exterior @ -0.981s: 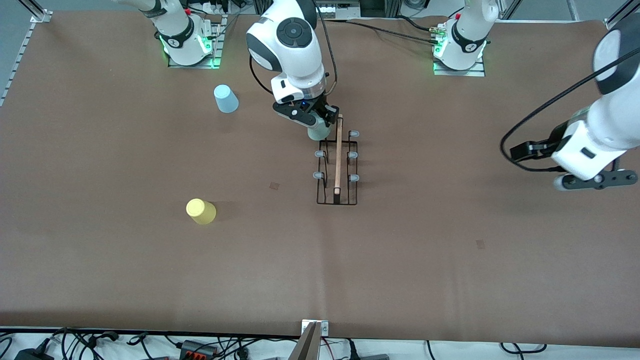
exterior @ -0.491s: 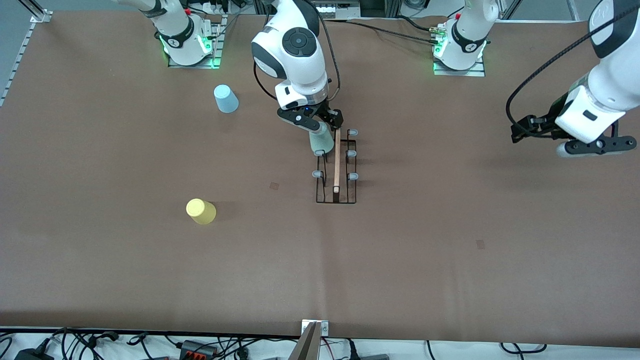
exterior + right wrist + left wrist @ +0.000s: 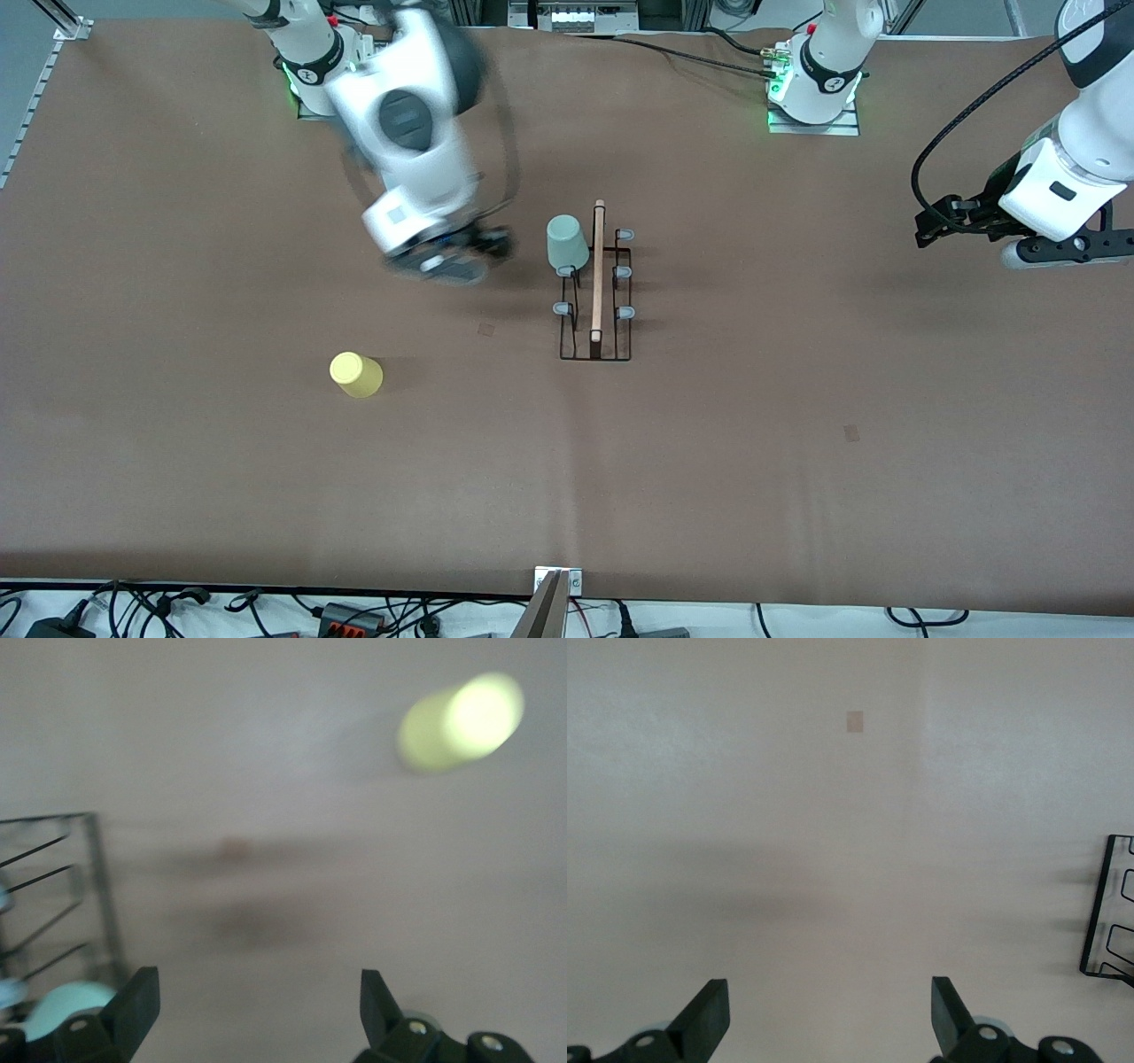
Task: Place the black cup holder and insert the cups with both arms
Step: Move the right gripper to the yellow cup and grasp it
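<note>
Mint green cup [image 3: 567,243] is now sitting upturned on the black cup holder [image 3: 596,292], freed from my right gripper [image 3: 452,257], which is swinging empty and wide open toward the yellow cup [image 3: 356,374] at seven o'clock, while my left gripper [image 3: 1059,251] is waiting open.

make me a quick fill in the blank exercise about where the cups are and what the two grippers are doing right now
1. The mint green cup sits upside down on a prong of the black cup holder, at the end nearest the ____.
2. The yellow cup stands on the ____.
3. The right gripper holds ____.
4. The left gripper hangs with its fingers ____.

Missing words: robots' bases; table; nothing; open
</note>
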Controlling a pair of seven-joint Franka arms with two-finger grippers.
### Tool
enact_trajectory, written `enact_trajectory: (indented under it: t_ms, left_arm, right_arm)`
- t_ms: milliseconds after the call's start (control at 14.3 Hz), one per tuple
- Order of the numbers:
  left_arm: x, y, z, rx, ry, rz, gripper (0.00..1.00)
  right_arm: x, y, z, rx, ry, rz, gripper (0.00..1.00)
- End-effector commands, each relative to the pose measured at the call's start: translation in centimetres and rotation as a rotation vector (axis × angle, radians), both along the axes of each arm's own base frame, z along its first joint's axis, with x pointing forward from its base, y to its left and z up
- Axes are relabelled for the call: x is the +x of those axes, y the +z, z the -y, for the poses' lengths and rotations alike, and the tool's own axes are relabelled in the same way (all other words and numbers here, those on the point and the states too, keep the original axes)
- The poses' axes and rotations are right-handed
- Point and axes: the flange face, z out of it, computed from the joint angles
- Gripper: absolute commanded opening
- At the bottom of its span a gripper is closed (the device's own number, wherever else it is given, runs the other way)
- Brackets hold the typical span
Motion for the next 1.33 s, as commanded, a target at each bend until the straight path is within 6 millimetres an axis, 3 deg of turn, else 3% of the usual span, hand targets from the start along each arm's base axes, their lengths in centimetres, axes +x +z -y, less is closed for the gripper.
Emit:
enact_trajectory:
  t_ms: [0, 140, 280, 561, 1051, 1262]
  left_arm:
    - [0.3, 1.6, 0.4, -0.017, -0.024, 0.014, 1.0]
    - [0.2, 1.9, 0.7, -0.017, -0.031, 0.013, 1.0]
    - [0.2, 2.0, 0.7, -0.016, -0.054, 0.01, 1.0]
    - [0.6, 2.7, 0.8, -0.018, -0.068, 0.025, 1.0]
    - [0.6, 2.7, 0.8, -0.015, -0.067, 0.025, 1.0]
    - [0.6, 2.7, 0.8, -0.015, -0.067, 0.025, 1.0]
  right_arm:
    - [4.1, -1.4, 10.2, 0.014, 0.174, -0.021, 1.0]
    - [6.2, -3.3, 14.9, 0.023, 0.312, 0.0, 1.0]
    - [7.8, -5.6, 17.2, 0.032, 0.336, 0.043, 1.0]
    - [9.5, -11.3, 17.4, 0.073, 0.3, 0.12, 1.0]
    - [8.3, -16.1, 16.7, 0.087, 0.309, 0.103, 1.0]
    - [8.3, -17.2, 16.6, 0.093, 0.308, 0.122, 1.0]
